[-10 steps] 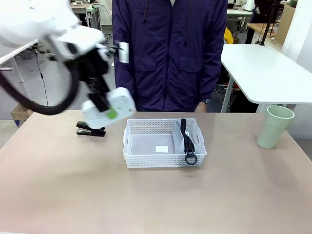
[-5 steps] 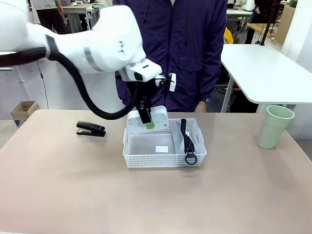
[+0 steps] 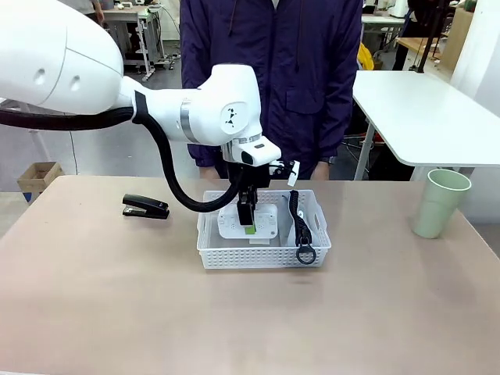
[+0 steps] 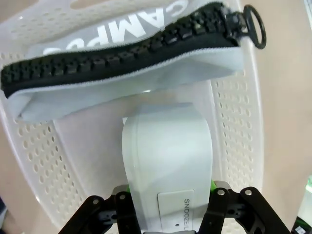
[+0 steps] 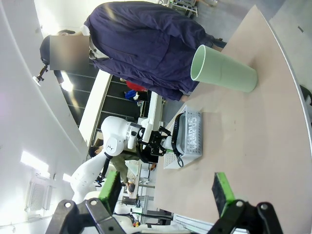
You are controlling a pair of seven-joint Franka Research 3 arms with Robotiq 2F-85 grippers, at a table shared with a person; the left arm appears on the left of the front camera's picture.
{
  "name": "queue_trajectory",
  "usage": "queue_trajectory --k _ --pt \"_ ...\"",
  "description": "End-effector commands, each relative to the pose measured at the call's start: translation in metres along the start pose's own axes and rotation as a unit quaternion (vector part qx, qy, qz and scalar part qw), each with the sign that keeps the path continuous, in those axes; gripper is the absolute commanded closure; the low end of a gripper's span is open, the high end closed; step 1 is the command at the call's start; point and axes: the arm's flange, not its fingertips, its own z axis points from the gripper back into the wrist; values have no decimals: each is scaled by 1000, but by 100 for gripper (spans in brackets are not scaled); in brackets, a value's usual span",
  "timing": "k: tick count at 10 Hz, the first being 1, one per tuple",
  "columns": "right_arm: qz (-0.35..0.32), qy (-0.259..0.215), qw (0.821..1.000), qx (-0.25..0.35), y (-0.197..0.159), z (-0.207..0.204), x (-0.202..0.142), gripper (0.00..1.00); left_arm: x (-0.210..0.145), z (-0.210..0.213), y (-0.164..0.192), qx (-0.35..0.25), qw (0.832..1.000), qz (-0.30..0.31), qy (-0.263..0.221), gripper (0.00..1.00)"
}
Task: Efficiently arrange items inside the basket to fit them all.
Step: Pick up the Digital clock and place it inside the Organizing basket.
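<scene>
Left hand (image 3: 247, 221) pinches the small white box (image 4: 168, 146), low inside the basket (image 3: 262, 256), just beside the upright pouch (image 4: 122, 73). Better set it flat, close to pouch, leaving room for stapler (image 3: 145, 208) & cup (image 3: 440, 202), both out on the table (image 3: 250, 328). Right hand (image 5: 165, 192) is spread, empty.

**Three things on the tan surface**

The pale brown surface (image 3: 117, 312) carries a shallow white lattice basket (image 3: 262, 256) near its middle, somewhat toward the far edge. A black stapler (image 3: 145, 208) lies flat to the left of the basket, near it but not touching. A pale green cup (image 3: 440, 203) stands upright, mouth up, well apart to the right, close to the surface's right edge.
</scene>
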Motion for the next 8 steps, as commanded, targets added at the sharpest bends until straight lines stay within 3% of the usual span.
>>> queue_trajectory --k 1,3,8 --pt "14 -10 1000 10 2 1 2 0 -2 8 4 2 999 20 29 48" --pt "14 -10 1000 10 2 1 2 0 -8 -8 2 1 997 40 58 48" --pt "14 -10 1000 10 2 1 2 0 -7 -11 3 3 996 48 79 48"
